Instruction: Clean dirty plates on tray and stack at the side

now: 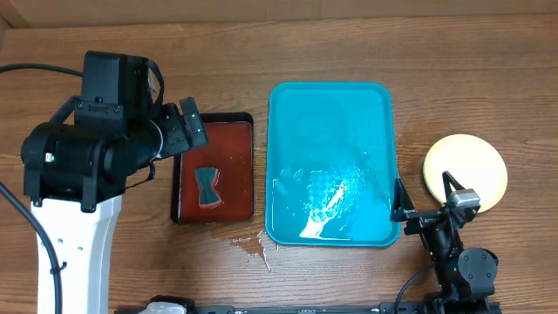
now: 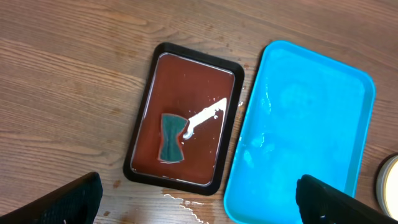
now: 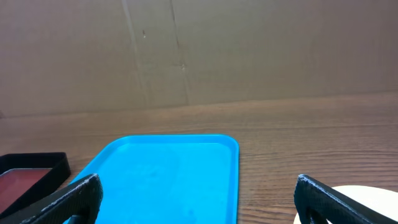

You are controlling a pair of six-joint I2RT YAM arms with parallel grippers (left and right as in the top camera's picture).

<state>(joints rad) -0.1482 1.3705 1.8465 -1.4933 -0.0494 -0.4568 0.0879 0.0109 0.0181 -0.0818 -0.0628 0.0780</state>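
Observation:
The teal-blue tray [image 1: 330,166] lies mid-table, wet, with no plates on it; it also shows in the left wrist view [image 2: 305,130] and the right wrist view [image 3: 168,174]. The plates [image 1: 465,172] sit as a pale yellow stack on the table right of the tray; only the top one shows. An edge of the stack appears in the left wrist view [image 2: 390,180] and the right wrist view [image 3: 373,194]. My left gripper [image 1: 193,124] [image 2: 208,205] is open and empty, above the black tray. My right gripper [image 1: 425,194] [image 3: 199,205] is open and empty, between the teal tray and the plates.
A black tray with a reddish-brown inside [image 1: 179,187] [image 2: 199,54] [image 3: 31,163] lies left of the teal tray and holds a teal sponge [image 1: 207,187] [image 2: 171,137]. A small water puddle [image 1: 253,244] [image 2: 186,202] is on the wood near the trays' front corners.

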